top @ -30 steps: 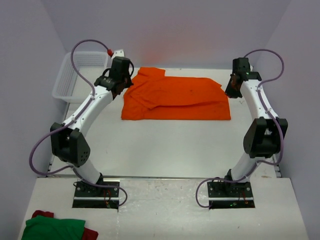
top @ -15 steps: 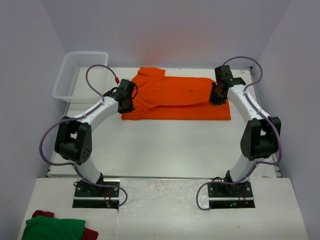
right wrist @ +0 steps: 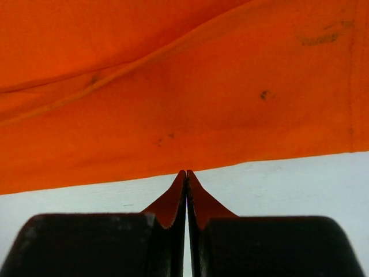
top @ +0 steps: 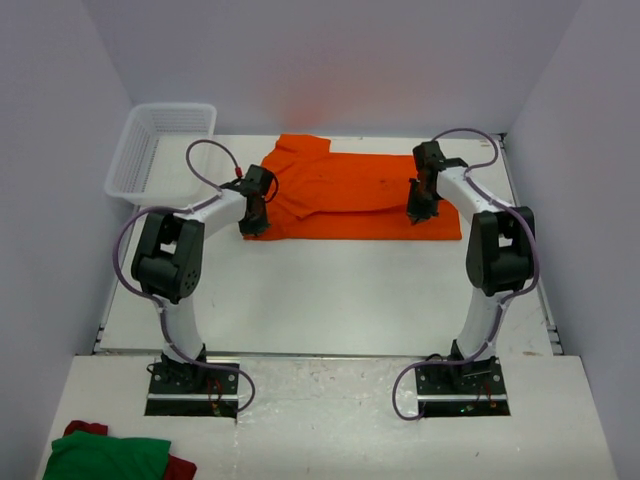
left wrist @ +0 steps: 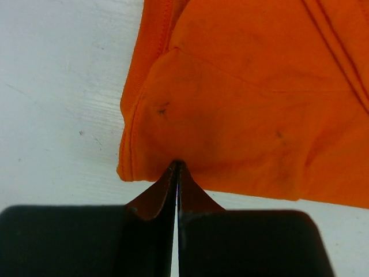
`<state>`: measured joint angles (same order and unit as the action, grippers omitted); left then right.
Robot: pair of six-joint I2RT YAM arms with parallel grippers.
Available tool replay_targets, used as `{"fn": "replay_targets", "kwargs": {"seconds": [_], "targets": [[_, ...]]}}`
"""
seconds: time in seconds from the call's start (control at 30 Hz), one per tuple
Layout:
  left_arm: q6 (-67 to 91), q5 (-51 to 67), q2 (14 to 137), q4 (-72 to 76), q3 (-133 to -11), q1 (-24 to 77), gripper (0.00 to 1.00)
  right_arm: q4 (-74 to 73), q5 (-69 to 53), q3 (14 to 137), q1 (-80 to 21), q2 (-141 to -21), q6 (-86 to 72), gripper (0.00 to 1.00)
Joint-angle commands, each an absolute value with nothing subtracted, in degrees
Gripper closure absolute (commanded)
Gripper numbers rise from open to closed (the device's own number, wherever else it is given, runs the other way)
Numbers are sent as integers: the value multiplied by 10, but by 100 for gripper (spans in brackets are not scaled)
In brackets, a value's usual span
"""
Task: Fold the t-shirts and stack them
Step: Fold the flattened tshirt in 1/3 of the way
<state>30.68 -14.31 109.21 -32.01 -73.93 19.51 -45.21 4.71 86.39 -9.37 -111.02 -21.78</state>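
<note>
Both arms are down over the orange t-shirt (top: 350,195), which lies flat across the far half of the table (top: 330,290). The left gripper (left wrist: 176,168) is pinched tight on its near-left corner, and the right gripper (right wrist: 185,173) is shut just above the near hem. Early going, I'd say: one fold being set up, nothing stacked yet. No print, label or writing is readable.

Place: robotics lab cell | Evidence: plain lilac walls (top: 330,60) around white table (top: 330,295); left arm (top: 165,265), right arm (top: 500,250) bolted at its edge
</note>
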Motion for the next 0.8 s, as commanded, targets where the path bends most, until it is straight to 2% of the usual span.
{"fn": "replay_targets", "kwargs": {"seconds": [0.0,0.23,0.57,0.77], "targets": [[308,-134,1098,-304,-764,185,100,-441,22,899,-98,-1127,-213,100],[311,-157,1106,-319,-759,171,100,-467,29,934,-100,-1189,-214,100],[328,-139,1124,-338,-756,147,100,-488,4,942,-104,-1200,-237,100],[367,-166,1157,-420,-786,135,100,-482,4,919,-104,-1188,-251,100]]}}
